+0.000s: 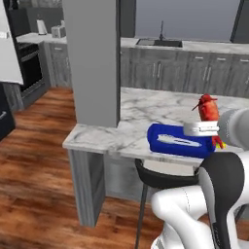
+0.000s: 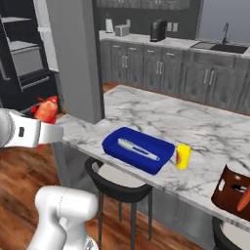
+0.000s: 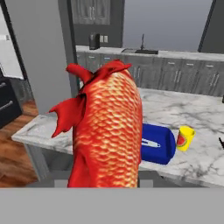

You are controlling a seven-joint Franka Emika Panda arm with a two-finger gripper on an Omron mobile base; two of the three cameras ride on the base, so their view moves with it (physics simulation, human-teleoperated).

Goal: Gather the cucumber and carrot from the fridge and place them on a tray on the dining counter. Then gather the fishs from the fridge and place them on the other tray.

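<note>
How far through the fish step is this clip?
Done: the silver-grey fish already lies in the blue tray on the dining counter. In hand: the gripper holds the red-orange fish near the counter edge. Left: carry it over the tray and set it down beside the first.

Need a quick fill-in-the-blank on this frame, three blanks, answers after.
1. The fingers are closed on the spiky red-orange ____.
2. The slim silver-grey fish lies inside the deep-blue rectangular ____.
3. Beside the blue tray on the veined marble counter stands a small ____ cup with a red mark.

Missing words: fish; tray; yellow
</note>
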